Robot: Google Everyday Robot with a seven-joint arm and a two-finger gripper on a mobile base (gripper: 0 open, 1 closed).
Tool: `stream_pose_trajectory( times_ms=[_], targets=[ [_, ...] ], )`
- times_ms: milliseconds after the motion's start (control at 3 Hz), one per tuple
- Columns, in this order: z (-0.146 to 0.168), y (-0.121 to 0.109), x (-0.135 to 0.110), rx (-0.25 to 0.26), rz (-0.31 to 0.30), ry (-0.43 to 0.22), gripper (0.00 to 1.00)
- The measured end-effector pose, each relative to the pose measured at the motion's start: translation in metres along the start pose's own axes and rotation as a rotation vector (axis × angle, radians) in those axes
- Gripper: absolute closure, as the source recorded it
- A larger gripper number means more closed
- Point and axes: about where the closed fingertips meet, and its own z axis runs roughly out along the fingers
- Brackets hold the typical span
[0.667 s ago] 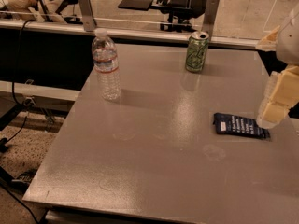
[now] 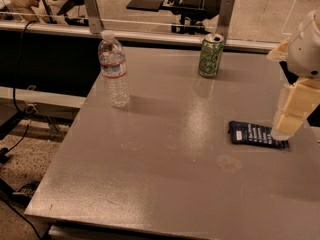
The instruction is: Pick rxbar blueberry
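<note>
The rxbar blueberry (image 2: 255,134) is a flat dark navy wrapper with a small white label and white text lines. It lies flat on the grey table (image 2: 165,174) near the right edge. My gripper (image 2: 284,129) comes in from the right edge of the view, cream-coloured, under a white arm housing (image 2: 307,44). Its tip is at the bar's right end, covering that end. I cannot tell whether it touches the bar.
A green soda can (image 2: 211,55) stands at the back of the table, to the right of centre. A clear water bottle (image 2: 114,69) stands at the back left. A metal rail with glass (image 2: 150,24) runs behind the table. Cables lie on the floor at left.
The gripper has dipped very slightly at the bar's right end. The bar, can and bottle have not moved.
</note>
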Motion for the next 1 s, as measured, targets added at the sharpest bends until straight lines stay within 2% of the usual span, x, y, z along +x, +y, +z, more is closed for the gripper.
stream_pose_trajectory(
  times_ms=[667, 1000],
  targets=[
    [0.072, 0.001, 0.028, -0.114, -0.064, -0.029, 0.0],
    [0.091, 0.004, 0.04, -0.151, -0.064, -0.036, 0.0]
  ],
)
